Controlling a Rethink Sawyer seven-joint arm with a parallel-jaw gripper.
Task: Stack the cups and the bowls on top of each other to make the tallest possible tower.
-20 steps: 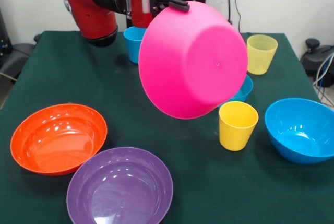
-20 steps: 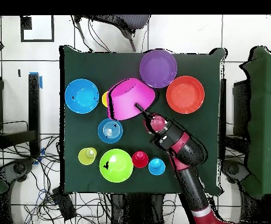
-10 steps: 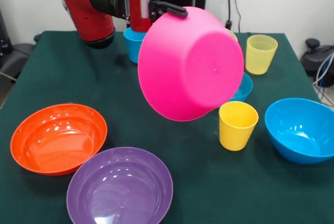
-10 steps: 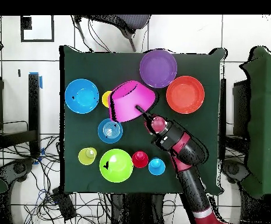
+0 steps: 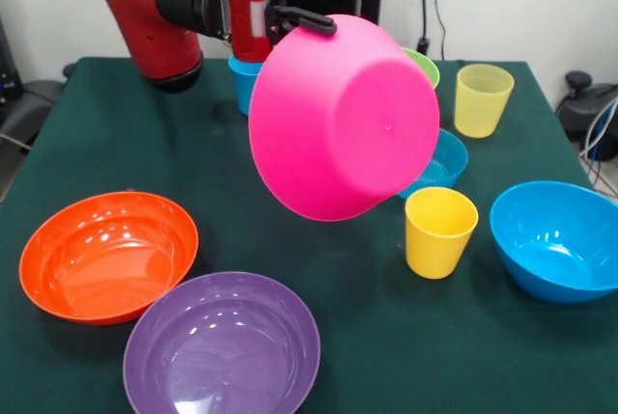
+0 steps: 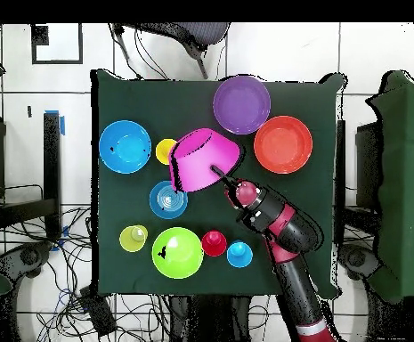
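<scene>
My gripper (image 5: 305, 21) is shut on the rim of the large pink bowl (image 5: 343, 115) and holds it tilted in the air, its bottom facing the front camera. In the overhead view the pink bowl (image 6: 201, 160) hangs over the table's middle with the gripper (image 6: 217, 167) at its rim. On the table lie the orange bowl (image 5: 108, 255), the purple bowl (image 5: 222, 346), a medium blue bowl (image 5: 555, 238), a small blue bowl (image 5: 441, 163) and a green bowl (image 6: 177, 252). The opaque yellow cup (image 5: 440, 231), pale yellow cup (image 5: 483, 98), blue cup (image 6: 239, 255) and red cup (image 6: 214, 243) stand upright.
The dark green table (image 5: 87, 134) ends close behind the pale yellow cup and close in front of the purple bowl. The red arm (image 6: 286, 233) reaches in over the table's robot side, beside the red and blue cups.
The arm has carried the pink bowl a little left in the front view. The green bowl's rim now shows behind it, and the opaque yellow cup is uncovered in the overhead view.
</scene>
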